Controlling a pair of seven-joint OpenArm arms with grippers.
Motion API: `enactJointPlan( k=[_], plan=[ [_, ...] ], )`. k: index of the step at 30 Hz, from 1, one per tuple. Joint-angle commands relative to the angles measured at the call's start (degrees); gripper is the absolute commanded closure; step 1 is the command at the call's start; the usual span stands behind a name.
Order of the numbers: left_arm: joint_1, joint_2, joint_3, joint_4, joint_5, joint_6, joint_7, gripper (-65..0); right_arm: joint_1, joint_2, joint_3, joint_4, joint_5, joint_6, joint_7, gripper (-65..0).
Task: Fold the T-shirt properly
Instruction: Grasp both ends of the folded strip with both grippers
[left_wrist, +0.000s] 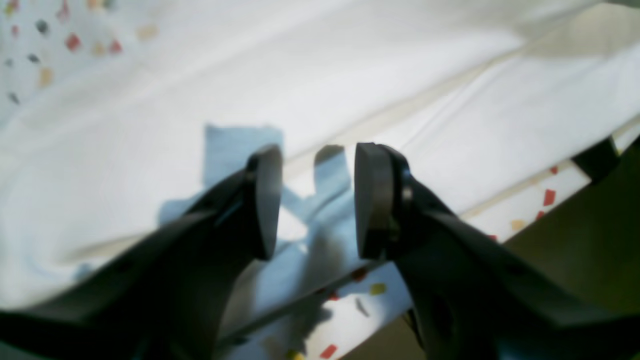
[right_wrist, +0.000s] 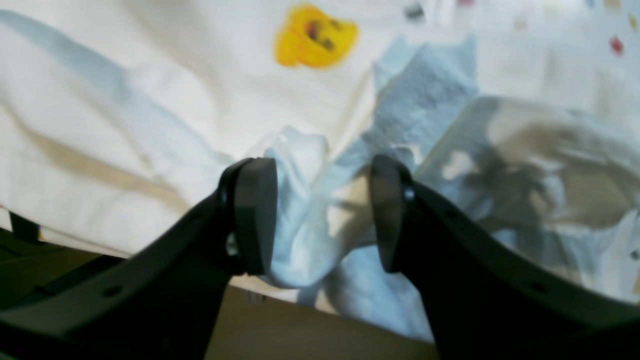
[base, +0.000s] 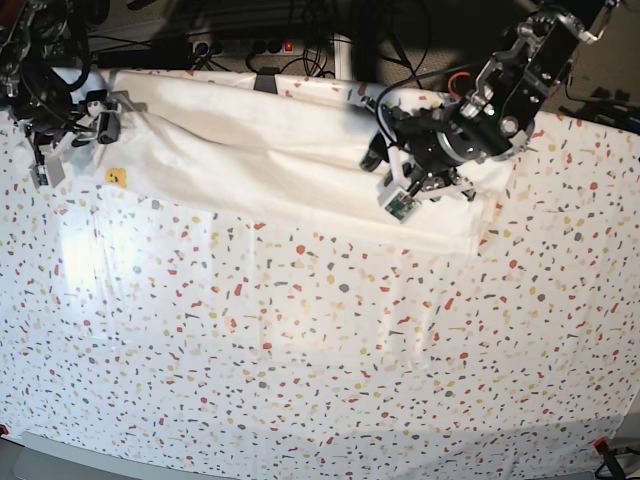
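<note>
Both pairs of jaws stand spread, the left empty and the right perhaps so too, above the T-shirt (base: 270, 150), a long band across the upper frame along the tabletop (base: 320, 340) far edge. Closing too shallow may catch one layer, or the tabletop's cover.

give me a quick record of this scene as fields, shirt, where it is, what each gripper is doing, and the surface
item: T-shirt, white, folded into a long band
position: along the far edge of the table cover, lying flat
visible print: a yellow mark near the right arm's end
left gripper: jaws apart, over the shirt's hem, nothing between them
right gripper: jaws apart, over crumpled shirt fabric; whether the pads touch it cannot be told
surface: white speckled table cover, mostly bare in front of the shirt
</note>
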Motion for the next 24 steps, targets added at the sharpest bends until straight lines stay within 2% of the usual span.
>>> enactJointPlan(
  k=[1,6,10,17,24],
  plan=[
    [-0.7,0.3,-0.3,-0.8,-1.5,-0.3,-1.2,-22.8,0.3,0.8,0.4,-0.2,0.5,0.1,0.2,-30.5],
    [-0.6,2.7,-0.3,-9.0,-1.8,-1.4,-1.2,-22.8,0.5,0.9,0.3,-6.7,0.2,0.2,3.4,-30.5],
    [-0.9,4.2,-0.3,-15.7,-1.6,-1.6,-2.6,-22.8,1.9,0.9,-1.2,-12.1,-5.8,0.1,9.0,-30.5],
    [-4.6,5.3,-0.3,-26.8,4.1,-1.7,-4.9,-22.8,11.7,0.8,-2.3,-23.2,-6.6,0.1,9.6,-30.5],
    [-13.3,5.3,-0.3,-36.1,6.4,-1.6,-6.1,-22.8,20.5,0.8,-2.3,-32.3,-6.6,0.1,9.9,-30.5]
  ],
)
